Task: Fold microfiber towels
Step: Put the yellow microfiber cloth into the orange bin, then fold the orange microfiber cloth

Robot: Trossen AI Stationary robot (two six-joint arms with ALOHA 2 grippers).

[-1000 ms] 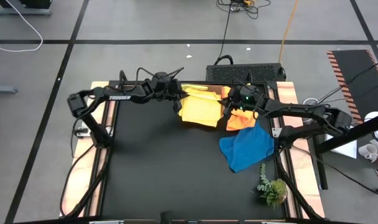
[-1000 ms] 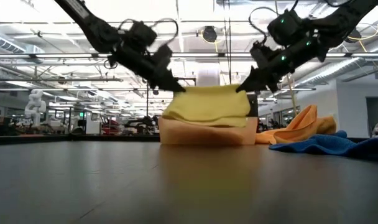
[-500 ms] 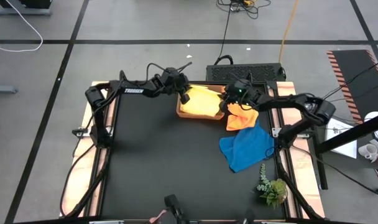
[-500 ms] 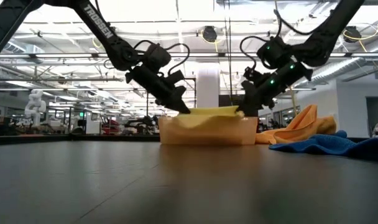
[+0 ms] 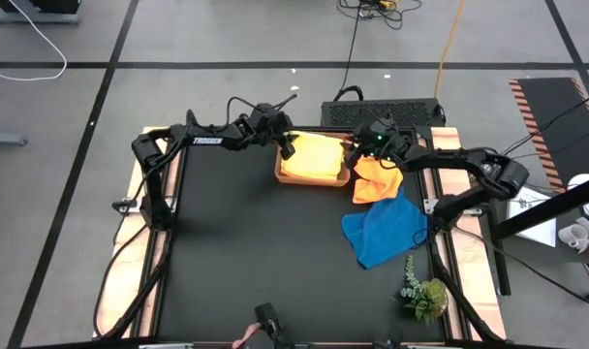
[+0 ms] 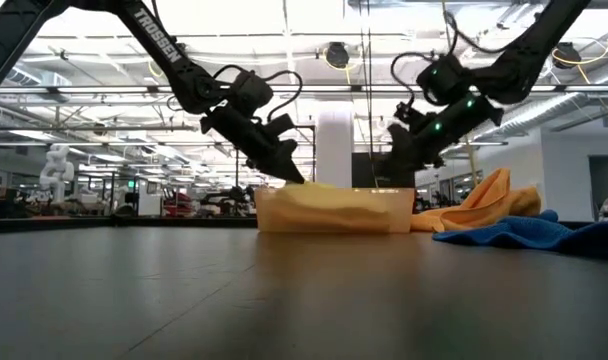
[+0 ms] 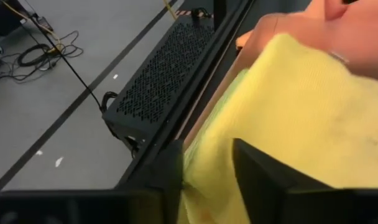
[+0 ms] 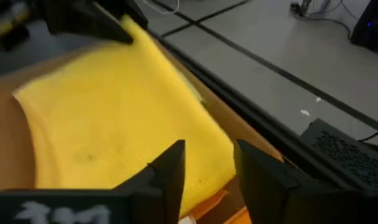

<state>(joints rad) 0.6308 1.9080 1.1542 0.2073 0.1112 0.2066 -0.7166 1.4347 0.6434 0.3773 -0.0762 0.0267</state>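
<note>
A yellow microfiber towel (image 5: 316, 157) lies folded in the brown tray (image 5: 314, 181) at the table's far middle, barely above the tray's wall (image 6: 334, 215). My left gripper (image 5: 289, 148) is open at the towel's left far corner (image 7: 204, 186), slanting down. My right gripper (image 5: 352, 153) is open just above the tray's right end (image 6: 392, 168), with the towel (image 8: 114, 124) ahead of its fingers. An orange towel (image 5: 377, 181) lies crumpled right of the tray. A blue towel (image 5: 384, 230) lies nearer, overlapping it. My left gripper's open fingers (image 7: 254, 171) stand on either side of the yellow towel's corner (image 7: 204, 186), coming slanting down from the table's left. Whether they touch the cloth I cannot tell.
A small green plant sprig (image 5: 425, 293) lies near the table's right front corner. A black perforated box (image 5: 382, 112) sits just beyond the far edge behind the tray. The dark mat left of and in front of the tray holds nothing.
Both grippers have gone toward the far edge and down, carrying the yellow towel's raised edge with them. The towel, which hung over the tray's near side, now lies inside the tray and its top has sunk. My right gripper has let go.
</note>
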